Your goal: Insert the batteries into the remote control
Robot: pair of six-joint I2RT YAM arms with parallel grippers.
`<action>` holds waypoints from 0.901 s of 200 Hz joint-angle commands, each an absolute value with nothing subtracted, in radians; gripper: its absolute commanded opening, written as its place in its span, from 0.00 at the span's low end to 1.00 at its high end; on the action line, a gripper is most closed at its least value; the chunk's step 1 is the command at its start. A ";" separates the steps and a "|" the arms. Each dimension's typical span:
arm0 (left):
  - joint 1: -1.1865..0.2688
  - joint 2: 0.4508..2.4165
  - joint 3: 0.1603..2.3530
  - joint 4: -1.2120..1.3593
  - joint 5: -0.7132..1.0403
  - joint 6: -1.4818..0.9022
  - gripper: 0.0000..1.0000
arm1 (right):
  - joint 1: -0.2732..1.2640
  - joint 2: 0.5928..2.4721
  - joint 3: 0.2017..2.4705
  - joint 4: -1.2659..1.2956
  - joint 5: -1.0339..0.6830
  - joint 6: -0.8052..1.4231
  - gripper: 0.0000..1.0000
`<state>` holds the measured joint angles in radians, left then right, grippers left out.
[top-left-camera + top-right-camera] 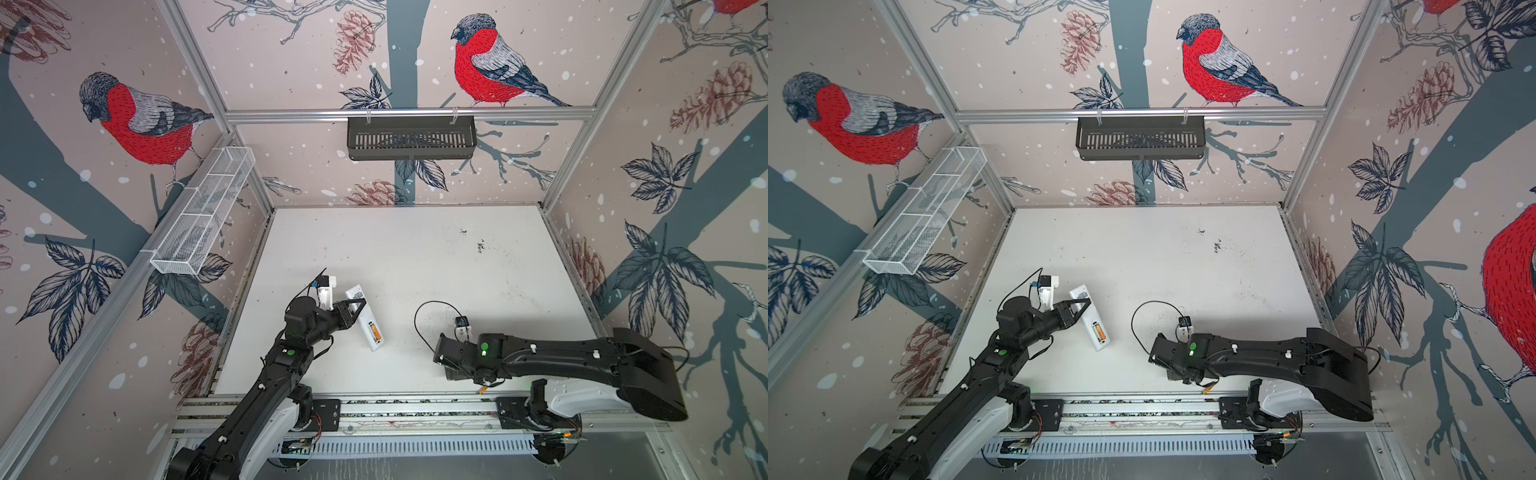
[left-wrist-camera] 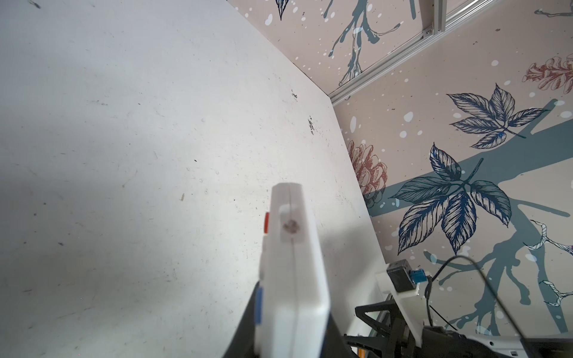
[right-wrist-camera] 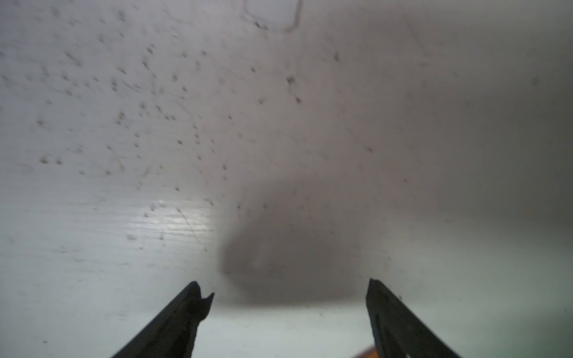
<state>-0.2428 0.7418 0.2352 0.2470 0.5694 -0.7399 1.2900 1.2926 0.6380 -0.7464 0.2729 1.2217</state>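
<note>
"On the near left of the table [image 1: 415, 249], what's around my remote control [image 1: 366, 321]?"

"Only your left gripper [image 1: 354, 309] is on it. The fingers are clamped across the remote's far half, and its back faces up. I can't tell whether its near end rests on the table. Your right arm [image 1: 561, 353] lies well apart on the near right, stretched along the near edge."

"And my right gripper [image 3: 286, 288]?"

"Its fingers stand wide apart and point down, with only tabletop and its own shadow between them."

"Count it all for me."

"You have one remote. One battery [image 1: 375, 333] sits sunk in the remote's back, toward its near end. One orange sliver [image 1: 483, 390] lies by the table's near edge, half hidden under your right arm. It's too small for me to call it the other battery with certainty. You have two arms and two baskets on the frame. The black basket [image 1: 411, 137] hangs on the far rail and the white wire basket [image 1: 203, 212] on the left rail. A few dark specks [image 1: 480, 246] mark the table's far right."
</note>
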 commanded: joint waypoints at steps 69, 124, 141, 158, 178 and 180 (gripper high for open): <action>-0.239 0.712 0.221 0.323 0.592 -0.739 0.00 | 1.415 1.032 0.517 -0.868 0.233 1.673 0.88; -0.239 0.700 0.215 0.329 0.591 -0.739 0.00 | 1.407 0.974 0.440 -0.794 0.191 1.679 0.79; -0.239 0.691 0.212 0.327 0.587 -0.741 0.00 | 1.407 0.974 0.428 -0.749 0.193 1.665 0.64; -0.239 0.689 0.215 0.321 0.588 -0.739 0.00 | 1.406 0.984 0.425 -0.725 0.195 1.655 0.52; -0.239 0.680 0.215 0.315 0.586 -0.739 0.00 | 1.402 1.003 0.421 -0.707 0.195 1.637 0.42; -0.239 0.679 0.215 0.315 0.587 -0.739 0.00 | 1.401 1.005 0.420 -0.705 0.195 1.634 0.41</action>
<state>-0.2394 0.6880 0.2134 0.2806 0.5758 -0.7437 1.4055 0.9894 0.4259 -0.7437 0.1902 1.6520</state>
